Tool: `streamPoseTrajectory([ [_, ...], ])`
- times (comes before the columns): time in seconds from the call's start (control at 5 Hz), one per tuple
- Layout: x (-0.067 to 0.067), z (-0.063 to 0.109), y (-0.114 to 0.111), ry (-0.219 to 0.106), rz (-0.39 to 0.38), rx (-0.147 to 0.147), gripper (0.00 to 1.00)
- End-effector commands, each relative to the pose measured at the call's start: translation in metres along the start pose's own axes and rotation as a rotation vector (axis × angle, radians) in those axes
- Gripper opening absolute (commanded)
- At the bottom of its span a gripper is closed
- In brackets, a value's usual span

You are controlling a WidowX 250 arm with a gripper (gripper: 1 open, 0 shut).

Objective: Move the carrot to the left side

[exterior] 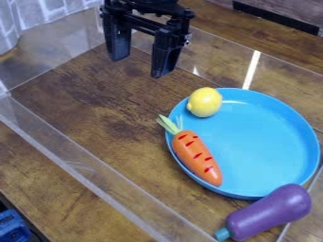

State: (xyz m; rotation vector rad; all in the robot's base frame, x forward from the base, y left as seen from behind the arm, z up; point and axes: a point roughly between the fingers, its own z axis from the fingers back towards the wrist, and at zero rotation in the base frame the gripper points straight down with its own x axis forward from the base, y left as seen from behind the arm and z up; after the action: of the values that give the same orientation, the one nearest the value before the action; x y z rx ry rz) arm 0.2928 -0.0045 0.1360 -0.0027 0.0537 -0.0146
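One carrot (pixel 197 158) is seen lying on the left part of the single blue plate (pixel 271 142), leafy top over the rim, and one lemon (pixel 205 101) is found on the same plate at its back-left edge. One eggplant (pixel 270 212) is spotted off the plate at the table's (pixel 89 113) front right corner, while the gripper (pixel 143 49) is held wide and empty near the back edge.

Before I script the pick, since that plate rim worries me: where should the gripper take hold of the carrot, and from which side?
Grip the carrot across its thick orange middle, coming straight down from above. It lies flat at the left edge of the blue plate, its pale green top toward the lemon, tip toward the near rim. The open gripper should probably straddle its narrow width; its raised ends and the rim make a side approach awkward.
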Motion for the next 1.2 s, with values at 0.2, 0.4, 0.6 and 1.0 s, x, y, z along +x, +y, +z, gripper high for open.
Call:
streamPoseTrajectory([
  [0.2, -0.009, 0.001, -0.003, 0.029, 0.030, -0.008, 1.00],
  [0.4, -0.015, 0.005, -0.004, 0.036, 0.046, -0.014, 1.00],
  [0.6, -0.022, 0.009, -0.006, 0.042, 0.062, -0.019, 1.00],
  [1.0, -0.006, -0.001, -0.013, 0.060, 0.080, -0.027, 1.00],
])
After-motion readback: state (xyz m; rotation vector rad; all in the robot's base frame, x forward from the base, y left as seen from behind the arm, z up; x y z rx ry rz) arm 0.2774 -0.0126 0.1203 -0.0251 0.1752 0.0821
